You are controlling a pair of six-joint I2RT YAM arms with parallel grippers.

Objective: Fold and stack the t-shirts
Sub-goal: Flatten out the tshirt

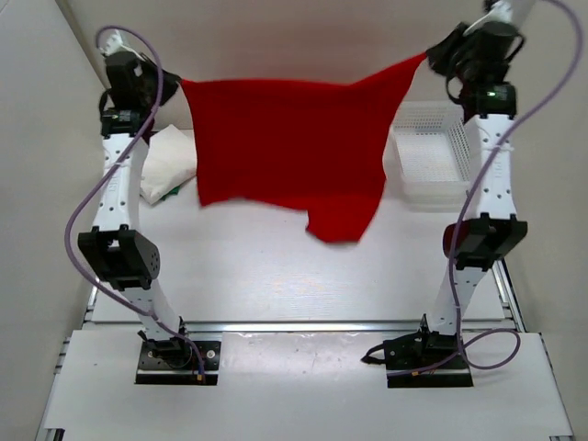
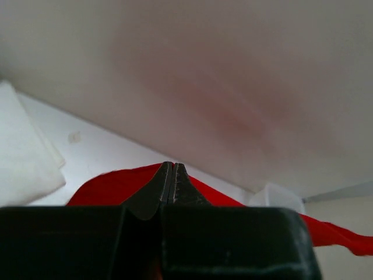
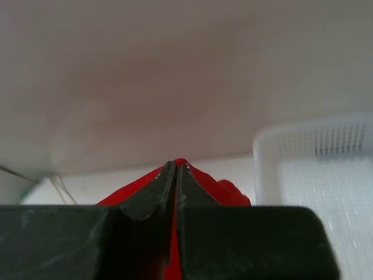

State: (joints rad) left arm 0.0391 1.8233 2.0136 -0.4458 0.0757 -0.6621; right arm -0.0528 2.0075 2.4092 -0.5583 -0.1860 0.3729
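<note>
Left tool (image 2: 173, 170), right tool (image 3: 176, 168) clenched on bright red cloth t-shirt (image 1: 285, 147), hung near desk's (image 1: 276, 285) far edge. Risk: thin corner pinch slips; dangling hem bunches.

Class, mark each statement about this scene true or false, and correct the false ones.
1. The left gripper and right gripper are both shut on the red t-shirt. True.
2. The basket sits on the robot's left side. False: the basket sits on the right side.
3. A white t-shirt lies on the table, on the left side. True.
4. The red t-shirt lies folded inside the basket. False: it hangs spread between the two grippers.
</note>
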